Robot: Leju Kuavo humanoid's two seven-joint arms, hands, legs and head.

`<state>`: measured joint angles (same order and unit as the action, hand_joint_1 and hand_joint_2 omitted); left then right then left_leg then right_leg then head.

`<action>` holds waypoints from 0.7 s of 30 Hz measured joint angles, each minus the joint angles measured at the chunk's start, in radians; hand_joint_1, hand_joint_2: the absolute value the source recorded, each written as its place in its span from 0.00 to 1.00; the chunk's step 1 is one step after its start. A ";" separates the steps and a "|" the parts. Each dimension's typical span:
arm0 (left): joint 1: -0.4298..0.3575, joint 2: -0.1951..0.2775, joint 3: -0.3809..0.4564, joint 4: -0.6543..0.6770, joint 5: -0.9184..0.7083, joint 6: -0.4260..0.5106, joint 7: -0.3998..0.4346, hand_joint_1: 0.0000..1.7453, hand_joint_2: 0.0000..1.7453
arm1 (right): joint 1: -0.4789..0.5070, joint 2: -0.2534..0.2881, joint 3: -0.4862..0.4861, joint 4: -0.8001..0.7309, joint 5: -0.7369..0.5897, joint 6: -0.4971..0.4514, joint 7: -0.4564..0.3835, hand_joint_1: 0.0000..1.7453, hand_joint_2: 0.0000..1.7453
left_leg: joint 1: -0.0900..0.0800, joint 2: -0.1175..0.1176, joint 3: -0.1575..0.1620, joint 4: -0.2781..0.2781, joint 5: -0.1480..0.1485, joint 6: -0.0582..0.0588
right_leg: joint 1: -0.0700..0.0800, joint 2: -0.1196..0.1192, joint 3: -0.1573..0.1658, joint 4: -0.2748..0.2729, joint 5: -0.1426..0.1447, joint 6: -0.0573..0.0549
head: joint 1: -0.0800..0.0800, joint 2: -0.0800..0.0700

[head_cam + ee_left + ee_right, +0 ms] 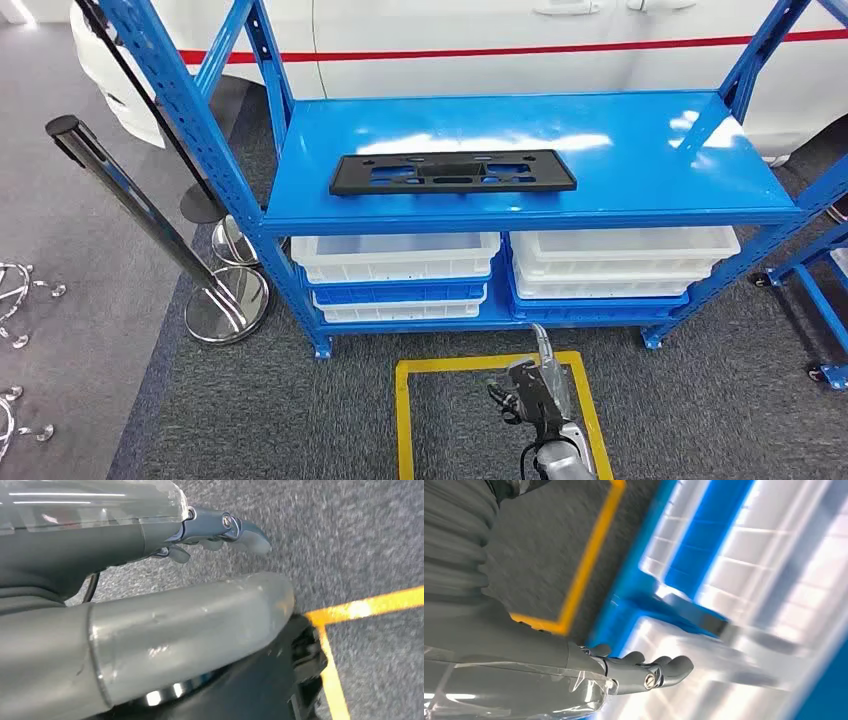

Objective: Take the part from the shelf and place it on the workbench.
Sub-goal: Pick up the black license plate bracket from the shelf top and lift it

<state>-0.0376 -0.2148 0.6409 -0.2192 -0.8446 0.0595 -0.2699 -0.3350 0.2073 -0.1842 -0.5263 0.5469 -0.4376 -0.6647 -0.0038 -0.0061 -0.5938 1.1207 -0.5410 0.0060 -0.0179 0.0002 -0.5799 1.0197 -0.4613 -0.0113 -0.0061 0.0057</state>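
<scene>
Flat black rectangular plastic part with cut-outs (pixel 453 171): lies lengthwise on the top board of the blue metal shelf (pixel 620 200), slightly left of the board's middle, untouched by either hand.

White plastic bins (pixel 395 255): stacked on the lower level of the shelf, one stack at left, a second at right (pixel 622 255).

Yellow tape square (pixel 410 372): marked on the grey carpet floor (pixel 300 420), just near of the shelf.

Right hand (pixel 530 390): in the head view it comes in low over the yellow square, below the shelf's top board and well apart from the part. The right wrist view adds the detail: fingers (pixel 676 666) stretched forward and lying close together, holding nothing, with the blurred bins and blue frame beyond them.

Left hand (pixel 220 530): seen in the left wrist view, hanging over the carpet beside a yellow line; fingers loosely extended, nothing in them.

Chrome barrier posts with round bases (pixel 225 305): far left of the shelf.

White vehicle body with red stripe (pixel 500 45): behind the shelf.
</scene>
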 joint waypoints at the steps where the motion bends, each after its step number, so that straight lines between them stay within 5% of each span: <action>1: -0.001 0.000 0.000 0.000 -0.002 -0.001 0.001 0.00 0.00 | -0.002 0.001 0.004 -0.002 0.008 -0.006 0.000 0.00 1.00 | 0.002 0.000 -0.017 0.035 -0.017 -0.002 | 0.000 -0.001 0.000 0.000 0.000 -0.001 | 0.000 0.000; 3: -0.002 0.000 -0.001 0.002 -0.010 -0.006 0.004 0.00 0.00 | -0.005 0.004 0.012 -0.008 0.035 -0.025 0.002 0.00 1.00 | 0.007 0.000 -0.062 0.122 -0.051 -0.008 | 0.001 -0.004 0.001 0.001 -0.001 -0.004 | 0.000 0.000; 5: -0.002 0.000 -0.004 0.005 -0.025 -0.015 0.010 0.00 0.00 | -0.007 0.009 0.018 -0.023 0.093 -0.056 0.010 0.00 1.00 | 0.015 0.000 -0.082 0.148 -0.039 -0.013 | 0.002 -0.006 0.001 0.002 -0.003 -0.004 | 0.000 0.000; 9: -0.004 -0.001 -0.012 0.008 -0.059 -0.037 0.024 0.00 0.00 | -0.026 0.028 0.027 -0.062 0.271 -0.126 0.035 0.00 1.00 | 0.022 0.000 0.011 -0.066 0.071 -0.012 | 0.002 0.000 0.001 0.009 -0.008 0.007 | 0.000 0.000; 14: -0.007 -0.002 -0.017 0.009 -0.086 -0.060 0.037 0.00 0.00 | -0.042 0.045 0.027 -0.105 0.452 -0.182 0.072 0.00 1.00 | 0.015 -0.001 0.027 -0.109 0.080 0.015 | -0.001 -0.001 -0.006 0.019 -0.015 0.035 | 0.000 0.000; 19: -0.010 -0.004 -0.019 0.010 -0.104 -0.080 0.049 0.00 0.00 | -0.049 0.050 0.027 -0.141 0.598 -0.224 0.107 0.00 1.00 | 0.011 0.001 0.029 -0.118 0.085 0.035 | -0.002 0.000 -0.111 0.239 -0.127 0.040 | 0.001 0.000; 21: -0.010 -0.005 -0.018 0.011 -0.107 -0.085 0.053 0.00 0.00 | -0.046 0.053 0.027 -0.157 0.657 -0.237 0.120 0.00 1.00 | 0.008 0.000 0.030 -0.116 0.084 0.037 | -0.002 0.000 -0.135 0.283 -0.122 0.039 | 0.001 0.000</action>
<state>-0.0472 -0.2197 0.6226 -0.2085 -0.9513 -0.0257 -0.2164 -0.3810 0.2600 -0.1568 -0.6835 1.2042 -0.6744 -0.5452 0.0039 -0.0060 -0.5638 1.0049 -0.4572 0.0429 -0.0198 0.0000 -0.7151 1.3023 -0.5838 0.0281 -0.0053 0.0057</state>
